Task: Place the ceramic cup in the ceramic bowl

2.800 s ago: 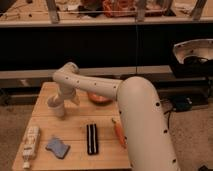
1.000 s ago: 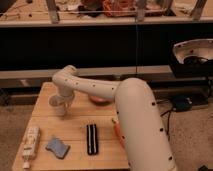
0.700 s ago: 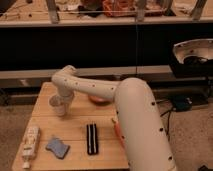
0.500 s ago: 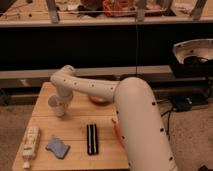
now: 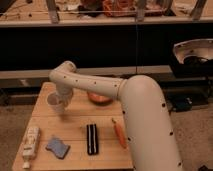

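- The claw [image 5: 60,106] hangs at the left rear of the counter [image 5: 75,125], at the end of the arm's downward-bent wrist. It sits right against the ceramic cup [image 5: 53,100].
- The claw is clenched on the cup.
- The cup shows as a small pale tapered shape with its mouth up, on the left side of the claw. We cannot tell whether it rests on the counter or is already clear of it.
- We judge the cup to be light, rigid and glazed, so it is probably slippery, and it would chip if knocked. The taper means a hold low on the outside could slide off.
- We would pinch the wall at the rim, one side of the claw inside and one outside, or span the widest part just under the rim.
- The ceramic bowl [image 5: 100,98] lies to the right, near the cup, and is partly hidden behind the arm. It is ceramic too, so we would set the cup down gently rather than drop it.
- Nearer the front of the counter, well apart from the cup, lie a white bottle [image 5: 31,144], a blue cloth [image 5: 58,147], a black bar [image 5: 91,138] and an orange stick [image 5: 119,133].
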You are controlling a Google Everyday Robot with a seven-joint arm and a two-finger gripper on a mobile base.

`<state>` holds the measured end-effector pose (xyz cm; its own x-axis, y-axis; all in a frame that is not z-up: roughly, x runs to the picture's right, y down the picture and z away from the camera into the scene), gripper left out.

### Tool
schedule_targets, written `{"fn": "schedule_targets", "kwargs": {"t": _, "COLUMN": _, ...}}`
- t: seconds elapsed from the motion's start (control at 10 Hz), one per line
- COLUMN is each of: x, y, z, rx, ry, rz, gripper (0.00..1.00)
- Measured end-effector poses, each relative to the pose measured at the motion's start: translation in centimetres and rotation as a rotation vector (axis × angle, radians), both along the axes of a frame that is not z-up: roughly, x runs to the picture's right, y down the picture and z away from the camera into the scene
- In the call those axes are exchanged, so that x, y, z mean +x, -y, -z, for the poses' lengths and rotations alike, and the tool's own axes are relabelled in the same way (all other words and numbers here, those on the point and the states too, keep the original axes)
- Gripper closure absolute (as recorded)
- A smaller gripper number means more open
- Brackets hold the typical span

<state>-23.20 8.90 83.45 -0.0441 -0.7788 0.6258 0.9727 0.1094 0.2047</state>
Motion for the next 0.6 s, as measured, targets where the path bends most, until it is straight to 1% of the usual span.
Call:
{"fn": "schedule_targets", "kwargs": {"t": 0.1, "x": 0.8, "y": 0.9, "z": 0.5, "rx": 0.002, "ry": -0.009, "rz": -0.013, "gripper": 0.98}}
{"fn": "schedule_targets", "kwargs": {"t": 0.3, "x": 1.8, "y": 1.9, "z": 1.2, "rx": 0.003, "ry": -0.022, "rz": -0.028, "gripper": 0.98}}
{"fn": "schedule_targets", "kwargs": {"t": 0.5, "x": 2.4, "y": 2.5, "z": 1.3, "rx": 0.002, "ry": -0.037, "rz": -0.047, "gripper": 0.98}}
{"fn": "schedule_targets", "kwargs": {"t": 0.6, "x": 3.8, "y": 3.0, "z": 1.1, "rx": 0.001, "ry": -0.056, "rz": -0.064, "gripper": 0.98}}
